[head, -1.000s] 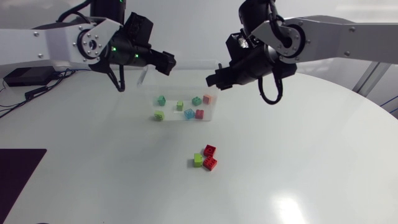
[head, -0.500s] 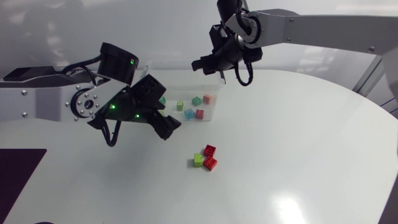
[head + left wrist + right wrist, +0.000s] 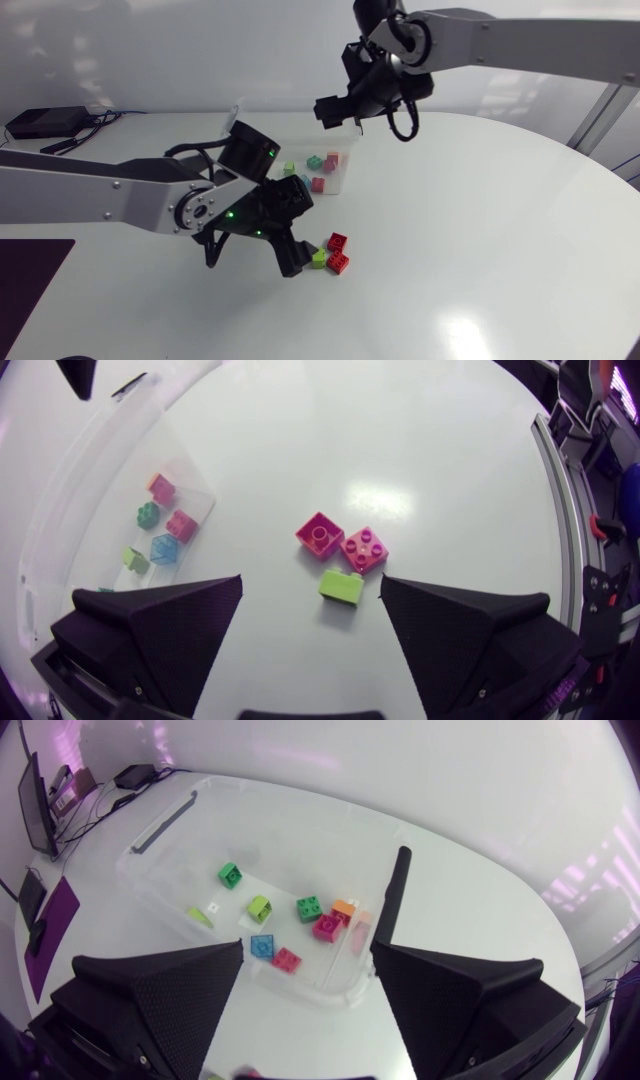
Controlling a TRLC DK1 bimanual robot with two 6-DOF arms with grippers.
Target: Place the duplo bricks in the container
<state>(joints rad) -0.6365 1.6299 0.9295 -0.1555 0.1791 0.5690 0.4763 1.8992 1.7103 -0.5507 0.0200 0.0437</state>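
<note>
- On the bench [image 3: 480,250], forward of the container [image 3: 310,988] and well apart from it: three loose bricks in one close cluster. We count two red and one green.
- Green brick [image 3: 340,585]: the one nearest our left gripper [image 3: 311,582], just beside the studs-up red brick [image 3: 363,549]. The hollow-side-up red brick [image 3: 319,535] sits against that red one.
- Left gripper: a second ago it hung high by the container's far left corner. It has since swung across and down, and now hovers low over the cluster. Its fingers [image 3: 150,630] stand wide and hold nothing, with the green brick just ahead of the gap between them.
- Right gripper [image 3: 308,948]: it has drawn back a little, from the container's right end to above its far side. Its fingers [image 3: 150,1000] are likewise spread wide and hold nothing.
- Container: one, clear-walled and open on top.
- Stored bricks [image 3: 309,907]: we count eight from the right wrist view. Four are green or lime, and there is one each of orange, magenta, blue and red. A pale shape beside the orange one may be a ninth; we cannot tell.
- Assessment: the left arm's descent suggests the next pick is being lined up, most likely the green brick. With three bricks outside and about eight inside, we judge the task well advanced but not finished.
</note>
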